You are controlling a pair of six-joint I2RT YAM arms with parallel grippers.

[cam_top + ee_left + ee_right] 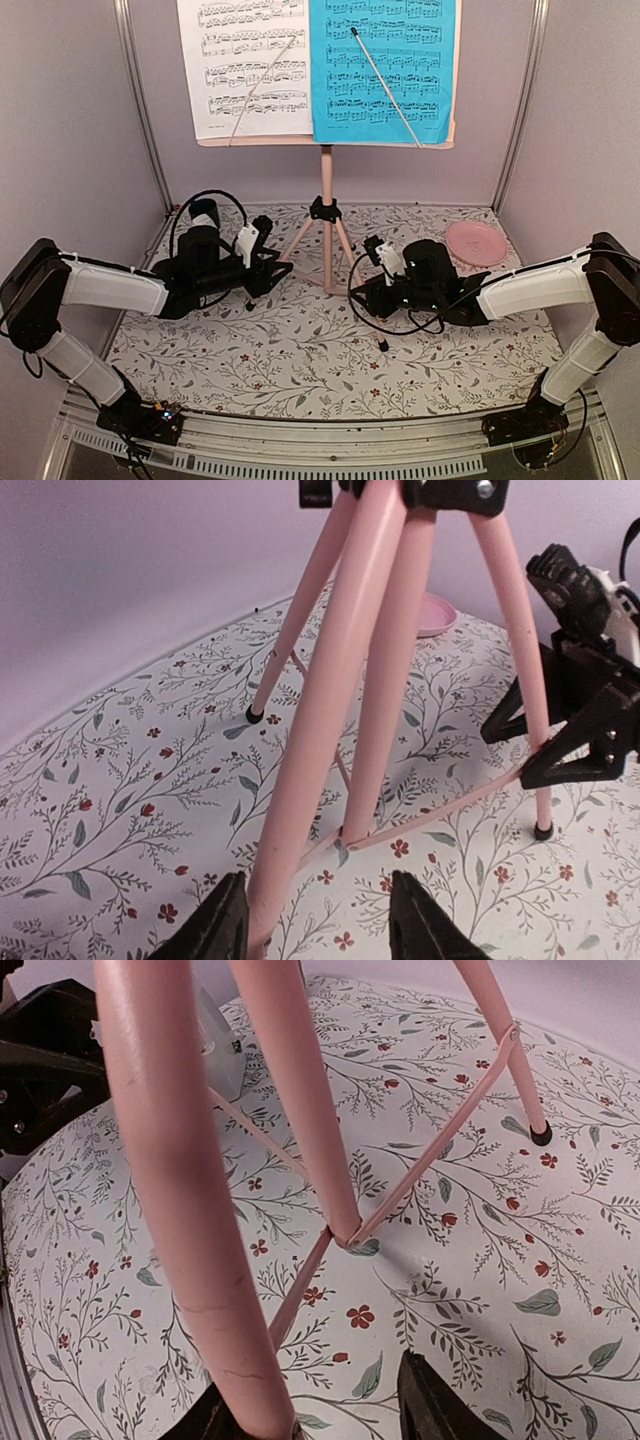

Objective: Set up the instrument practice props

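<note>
From above, the music stand (326, 240) stands at the back, between my arms, with the white sheet (250, 60) and blue sheet (385, 60) on its desk. I judge it light and top-heavy, so it is best held low on its stiff, slick legs (292, 245). The pink plate (476, 242) shows nothing on it.

Left wrist: my left gripper (318, 925) is open astride one leg.

Right wrist: my right gripper (320, 1415) gapes likewise round another.

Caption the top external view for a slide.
Left arm and right arm, jaws low beside the pink music stand, white sheet and blue sheet on its desk.
</note>
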